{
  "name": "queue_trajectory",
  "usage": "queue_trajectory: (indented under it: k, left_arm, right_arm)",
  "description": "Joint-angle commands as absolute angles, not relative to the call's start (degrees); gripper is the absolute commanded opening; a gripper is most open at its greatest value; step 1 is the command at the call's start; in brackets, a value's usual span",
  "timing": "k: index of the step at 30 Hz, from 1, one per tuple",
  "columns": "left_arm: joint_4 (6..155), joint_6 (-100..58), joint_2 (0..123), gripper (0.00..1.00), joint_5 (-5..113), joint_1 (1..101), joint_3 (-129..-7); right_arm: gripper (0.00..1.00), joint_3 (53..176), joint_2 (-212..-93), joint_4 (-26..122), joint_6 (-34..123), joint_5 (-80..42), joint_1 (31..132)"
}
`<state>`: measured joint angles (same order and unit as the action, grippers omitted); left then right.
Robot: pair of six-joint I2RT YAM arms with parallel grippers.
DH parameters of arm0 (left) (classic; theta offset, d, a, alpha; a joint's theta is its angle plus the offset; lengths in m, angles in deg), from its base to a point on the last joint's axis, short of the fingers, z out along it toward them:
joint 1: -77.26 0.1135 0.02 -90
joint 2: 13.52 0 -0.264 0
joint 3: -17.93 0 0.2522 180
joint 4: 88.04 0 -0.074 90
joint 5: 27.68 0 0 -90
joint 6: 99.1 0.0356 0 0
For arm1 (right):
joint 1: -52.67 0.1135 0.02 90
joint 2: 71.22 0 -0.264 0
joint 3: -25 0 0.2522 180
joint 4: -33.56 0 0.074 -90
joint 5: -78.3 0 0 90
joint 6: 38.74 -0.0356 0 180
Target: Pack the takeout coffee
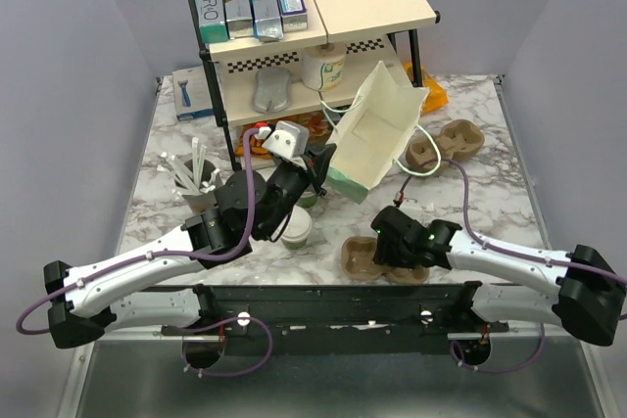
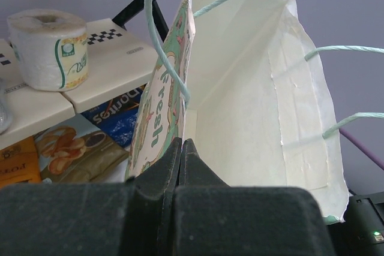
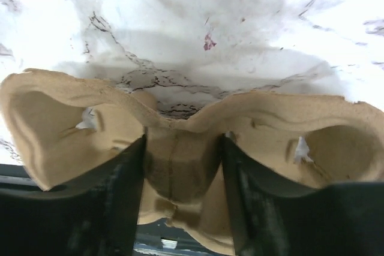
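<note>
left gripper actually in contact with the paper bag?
Touching. The left wrist view shows the left gripper shut on the paper bag: its front wall's edge runs down between the two closed fingers, no gap.

A: Where is room opening up?
B: The paper bag (image 1: 377, 139) is gaping up and to the right, and the tabletop (image 1: 509, 183) is showing bare farther right.
A: What is standing in the way?
B: The shelf rack (image 1: 367, 2) is standing just behind the bag, the left jaws are pinching its near rim, and the lidded coffee cup (image 1: 296, 227) is sitting just left of the cup carrier (image 1: 361, 259).
</note>
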<state>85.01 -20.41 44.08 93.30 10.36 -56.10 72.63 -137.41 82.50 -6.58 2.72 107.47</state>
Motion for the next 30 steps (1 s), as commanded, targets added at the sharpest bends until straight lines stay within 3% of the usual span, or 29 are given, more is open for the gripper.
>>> queue_trajectory:
  k: [1,8,9,14,19,26,30]
  left_arm:
    - [84.9,-20.5,42.7,0.0,95.9,10.1,-55.8]
    - [84.6,-19.6,42.0,0.0,97.5,10.0,-55.9]
    - [84.6,-19.6,41.9,0.0,98.0,10.1,-55.9]
    - [84.4,-19.3,41.4,0.0,98.1,10.1,-56.3]
    - [84.0,-19.6,41.1,0.0,98.0,10.1,-56.3]
    - [83.8,-19.4,41.1,0.0,96.9,10.1,-56.5]
    - [82.5,-19.7,41.7,0.0,97.1,10.1,-57.2]
  right_arm:
    - [0.55,73.7,-133.3,85.4,-7.8,8.3,107.9]
    - [0.5,75.8,-129.6,87.5,-3.6,12.7,107.8]
    - [0.39,76.5,-129.3,87.8,-3.1,14.4,107.8]
    - [0.37,79.4,-127.1,89.2,0.1,16.2,106.2]
    - [0.26,79.8,-124.4,89.2,2.3,14.6,104.8]
    - [0.27,81.4,-120.9,91.0,3.4,12.9,104.4]
    - [0.3,85.2,-118.6,95.4,3.8,18.3,104.1]
